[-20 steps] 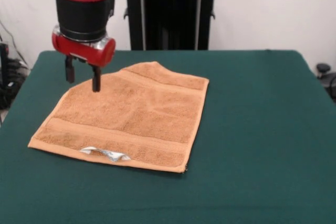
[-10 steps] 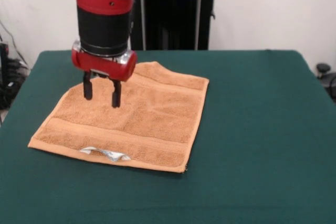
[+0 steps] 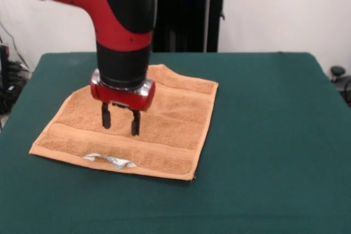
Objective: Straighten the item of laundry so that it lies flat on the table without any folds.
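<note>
The item of laundry is an orange-tan towel spread on the dark green table. Its near edge shows a small white tag, and its far corner near the arm looks slightly turned up. My gripper hangs over the towel's left-middle part, open, with two dark fingers pointing down and nothing between them. Whether the tips touch the cloth I cannot tell. The arm hides part of the towel's far left side.
A black stand rises behind the table's far edge. Cables and dark gear lie off the table at the left, and a small dark object sits past the right edge.
The arm has swung from the towel's far left corner toward the viewer and to the right, and now hangs lower over the towel's middle. The towel has not moved.
</note>
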You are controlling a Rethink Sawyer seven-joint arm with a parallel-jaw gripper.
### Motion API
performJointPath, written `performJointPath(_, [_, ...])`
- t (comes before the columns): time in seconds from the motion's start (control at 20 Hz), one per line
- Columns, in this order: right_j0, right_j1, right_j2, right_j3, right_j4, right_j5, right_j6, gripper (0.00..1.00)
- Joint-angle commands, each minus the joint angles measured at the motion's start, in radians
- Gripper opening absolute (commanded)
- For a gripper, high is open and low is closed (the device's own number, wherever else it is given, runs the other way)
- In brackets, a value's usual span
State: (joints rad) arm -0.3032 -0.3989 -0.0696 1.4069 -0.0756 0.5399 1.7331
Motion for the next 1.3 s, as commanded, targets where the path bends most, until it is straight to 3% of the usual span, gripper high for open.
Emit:
performJointPath(0.05, [0.038,0.141,0.131,-0.036,0.034,-0.070,0.127,1.00])
performJointPath(0.6, [0.105,0.198,0.097,-0.150,0.073,-0.041,0.197,1.00])
performJointPath(1.3, [0.130,0.190,0.074,-0.237,0.093,0.065,0.208,1.00])
